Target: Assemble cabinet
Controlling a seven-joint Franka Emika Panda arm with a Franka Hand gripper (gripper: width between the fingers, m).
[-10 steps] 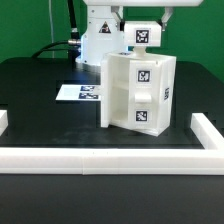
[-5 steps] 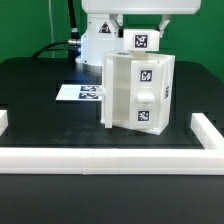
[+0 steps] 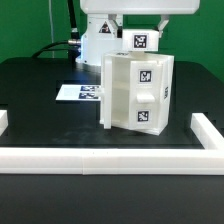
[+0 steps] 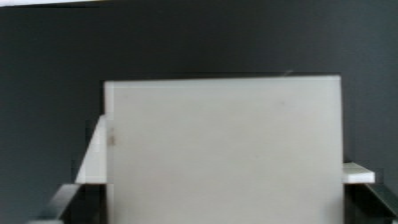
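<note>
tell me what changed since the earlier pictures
The tagged white piece above the cabinet sank slightly toward the cabinet's top, then stopped. No grasp or release shows. The cabinet turned slightly; the marker board and border rail stayed put.

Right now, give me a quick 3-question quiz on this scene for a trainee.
1. True or false: the cabinet lies flat on its side.
2. Where is the marker board relative to the cabinet? A) behind it, toward the exterior view's left; B) on top of it; C) leaning against its front.
3. Fill in: in the exterior view, the long white border rail runs in ___ of the cabinet, nearer the camera.
Key: 1 false, it stands upright; 2 A; 3 front.
</note>
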